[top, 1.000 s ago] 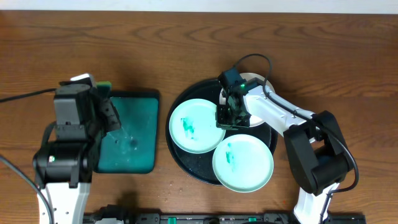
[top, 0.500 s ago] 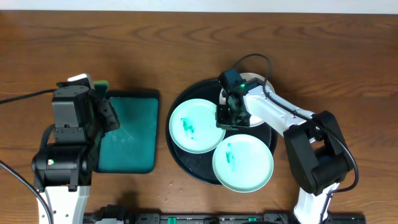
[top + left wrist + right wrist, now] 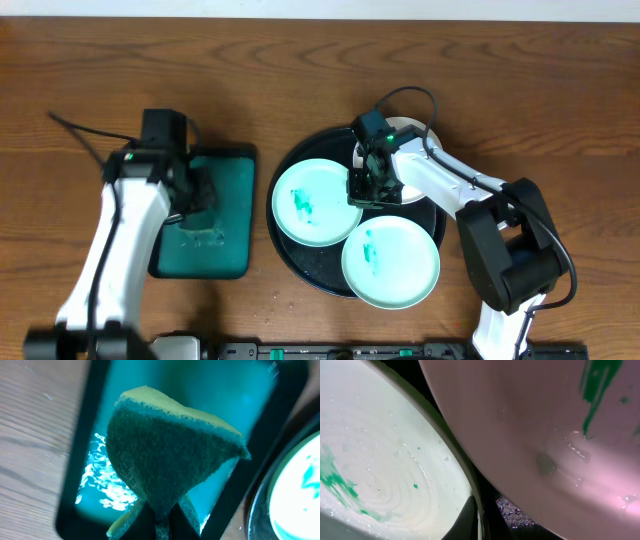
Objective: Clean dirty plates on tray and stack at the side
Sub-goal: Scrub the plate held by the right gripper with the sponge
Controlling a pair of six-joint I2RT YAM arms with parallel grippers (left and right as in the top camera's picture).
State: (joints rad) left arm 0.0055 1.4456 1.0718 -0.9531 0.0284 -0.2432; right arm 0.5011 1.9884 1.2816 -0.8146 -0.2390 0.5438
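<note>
Two arms bent inward: sponge (image 3: pixel 170 455) left, plate (image 3: pixel 315 202) right.

**Table contents**

You've got a brown wood-grain tabletop (image 3: pixel 300 50). Two things sit directly on it: the round black tray (image 3: pixel 310 265) right of centre and a rectangular teal tray (image 3: pixel 225 240) just beside it on the left, not touching. A black cable (image 3: pixel 85 132) runs across the wood at far left.

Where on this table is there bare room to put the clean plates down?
Bare tabletop runs along the far edge behind both trays, widest right of the black tray and right arm. The gap between black tray and teal tray is narrow. The black tray is crowded: three plates fill it.
</note>
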